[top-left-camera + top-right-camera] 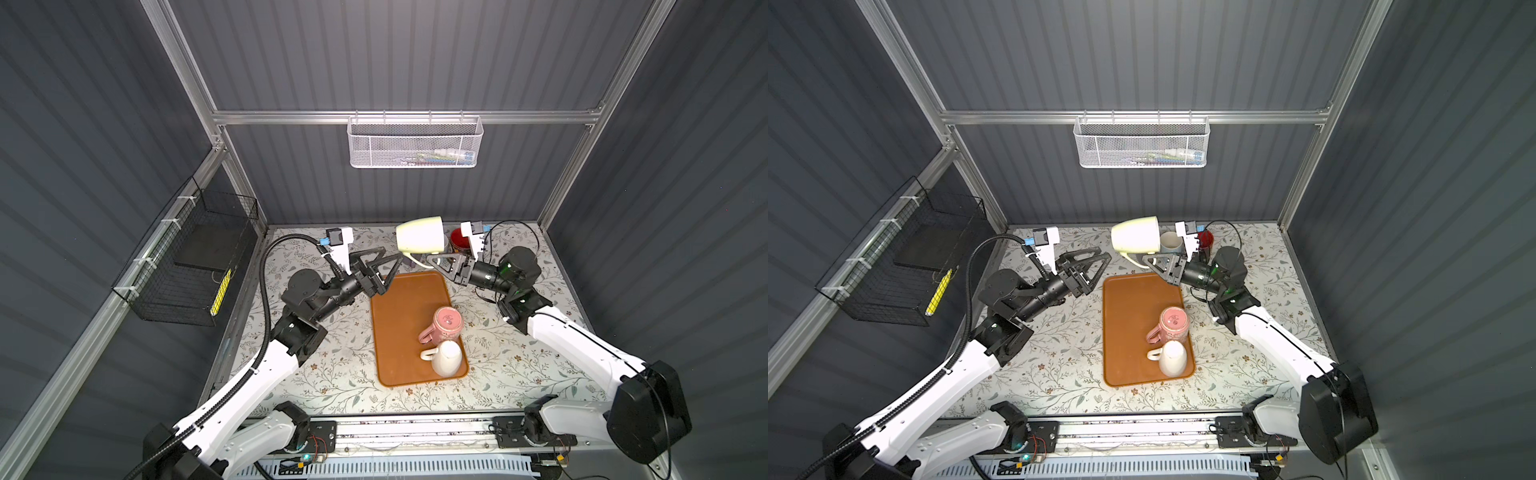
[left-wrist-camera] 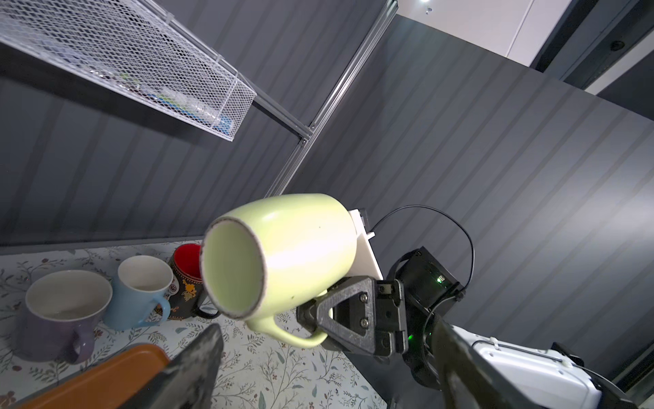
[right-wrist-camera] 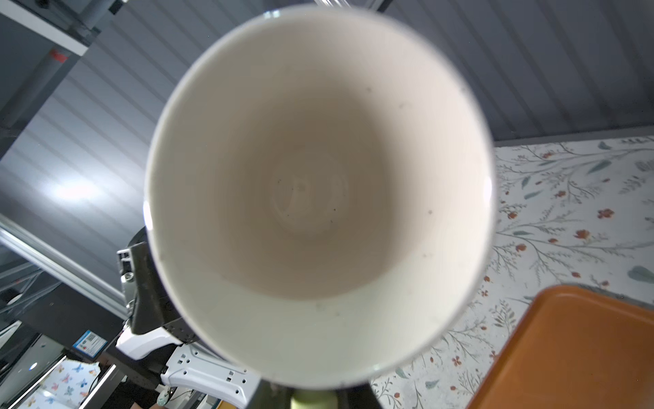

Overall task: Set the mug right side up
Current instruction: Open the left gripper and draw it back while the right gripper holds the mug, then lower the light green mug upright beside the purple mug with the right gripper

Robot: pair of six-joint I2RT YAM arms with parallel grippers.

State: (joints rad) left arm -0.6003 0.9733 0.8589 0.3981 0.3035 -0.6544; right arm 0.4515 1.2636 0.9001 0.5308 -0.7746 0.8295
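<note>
A pale yellow-green mug (image 1: 419,235) (image 1: 1136,235) hangs in the air on its side over the far end of the table. In the left wrist view its base faces the camera and its handle (image 2: 293,336) points down. My right gripper (image 1: 430,259) (image 2: 311,318) is shut on that handle. In the right wrist view the mug's round pale mouth (image 3: 318,194) fills the picture. My left gripper (image 1: 392,253) (image 1: 1104,252) stands open just left of the mug, apart from it, with nothing between its fingers (image 2: 198,361).
An orange tray (image 1: 399,299) lies mid-table with a pink mug (image 1: 446,322) and a white mug (image 1: 446,357) upside down on it. A purple mug (image 2: 60,311), a blue mug (image 2: 141,290) and a dark red-lined mug (image 2: 187,279) stand upright at the back. A black wire basket (image 1: 195,257) hangs at the left.
</note>
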